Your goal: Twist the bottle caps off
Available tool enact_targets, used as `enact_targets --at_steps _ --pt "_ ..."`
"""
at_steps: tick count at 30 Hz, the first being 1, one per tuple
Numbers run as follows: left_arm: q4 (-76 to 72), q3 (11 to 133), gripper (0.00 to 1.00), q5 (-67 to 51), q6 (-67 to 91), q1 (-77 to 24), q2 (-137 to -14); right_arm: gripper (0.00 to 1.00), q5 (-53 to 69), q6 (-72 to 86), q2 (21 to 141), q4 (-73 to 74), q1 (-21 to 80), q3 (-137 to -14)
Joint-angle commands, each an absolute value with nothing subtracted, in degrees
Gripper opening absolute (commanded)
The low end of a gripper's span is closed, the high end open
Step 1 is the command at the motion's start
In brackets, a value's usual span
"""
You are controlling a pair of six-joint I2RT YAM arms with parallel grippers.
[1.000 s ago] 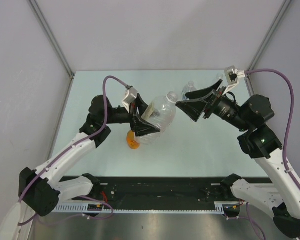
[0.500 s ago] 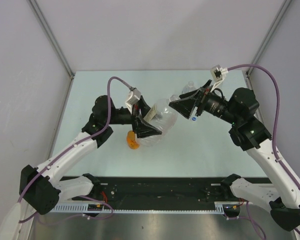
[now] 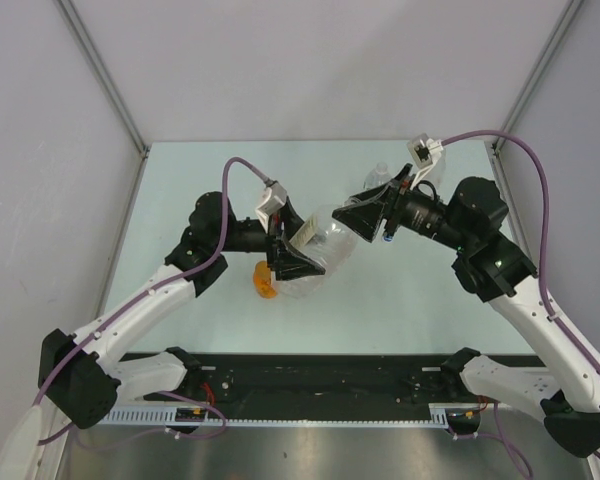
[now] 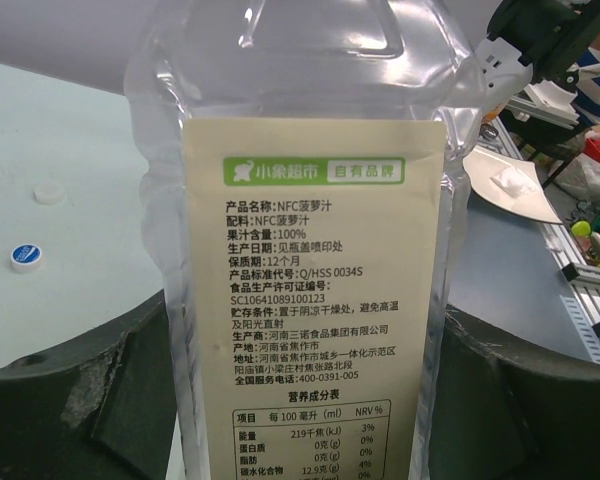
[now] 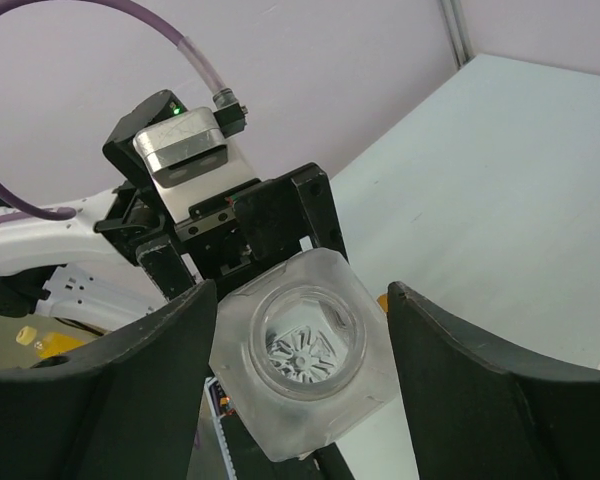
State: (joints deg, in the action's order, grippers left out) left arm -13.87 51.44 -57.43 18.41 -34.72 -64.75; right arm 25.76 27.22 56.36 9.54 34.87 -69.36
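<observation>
My left gripper (image 3: 298,252) is shut on the large clear bottle with the yellow label (image 3: 315,240) and holds it tilted above the table; the label fills the left wrist view (image 4: 310,300). My right gripper (image 3: 353,218) is open, its fingers either side of the bottle's top. In the right wrist view the bottle's mouth (image 5: 305,345) faces the camera, open, with no cap on it. A white cap (image 4: 48,192) and a blue cap with a white mark (image 4: 25,257) lie loose on the table. An orange round piece (image 3: 266,283) lies under the bottle.
Another clear bottle (image 3: 378,177) stands at the back of the table, behind my right gripper. Grey walls close the table on three sides. A black rail with both arm bases (image 3: 320,385) runs along the near edge.
My right gripper has moved left and closed in on the bottle's top, staying open. My left gripper has barely moved with the bottle.
</observation>
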Motion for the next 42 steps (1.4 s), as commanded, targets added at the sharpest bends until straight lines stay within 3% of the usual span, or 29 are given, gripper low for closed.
enact_targets --at_steps 1,10,14,15,16,18,19,21,22,23,31,35,42 --pt "-14.85 53.79 0.04 -56.87 16.00 -34.98 -63.02 0.69 24.53 25.31 55.72 10.28 36.03 -70.14" --pt "-16.08 53.79 0.04 -55.90 16.61 -34.98 -63.02 0.41 23.12 24.35 54.49 11.69 36.56 -68.99" --pt "-15.65 53.88 0.13 -54.94 16.70 -34.98 -62.84 0.13 23.20 24.17 54.40 11.43 36.56 -68.91" --pt "-14.77 54.05 0.18 -53.97 16.26 -34.98 -62.84 0.00 23.20 24.34 54.40 11.43 36.56 -68.91" --pt "-14.07 54.23 0.29 -53.27 16.00 -34.98 -62.84 0.00 23.20 24.26 54.40 11.25 36.56 -68.91" --pt "-10.66 55.28 0.40 -50.99 14.34 -34.98 -63.02 0.00 23.55 24.08 54.32 10.90 36.48 -68.91" --pt "-9.59 55.63 0.53 -48.98 13.80 -34.98 -63.10 0.00 23.38 24.00 54.40 10.99 36.56 -68.91" --pt "-7.13 56.60 0.63 -46.77 13.71 -34.98 -63.10 0.00 22.77 23.73 53.97 10.90 36.56 -68.91" --pt "-6.60 56.78 0.74 -43.63 13.71 -34.98 -62.93 0.00 22.68 23.47 53.62 10.72 36.56 -68.91" --pt "-6.24 56.78 1.00 -41.85 13.97 -34.98 -62.67 0.00 22.41 23.47 53.44 10.55 36.56 -68.91" --pt "-2.55 56.95 1.00 -27.79 12.84 -35.07 -56.53 0.00 20.31 23.82 53.09 9.14 35.69 -69.17" --pt "3.41 56.43 1.00 -11.31 10.29 -34.98 -49.06 0.00 11.37 23.20 53.61 9.40 35.51 -70.40" --pt "6.41 53.70 1.00 5.76 8.52 -34.89 -38.41 0.00 2.91 21.80 59.22 4.15 35.42 -72.60"
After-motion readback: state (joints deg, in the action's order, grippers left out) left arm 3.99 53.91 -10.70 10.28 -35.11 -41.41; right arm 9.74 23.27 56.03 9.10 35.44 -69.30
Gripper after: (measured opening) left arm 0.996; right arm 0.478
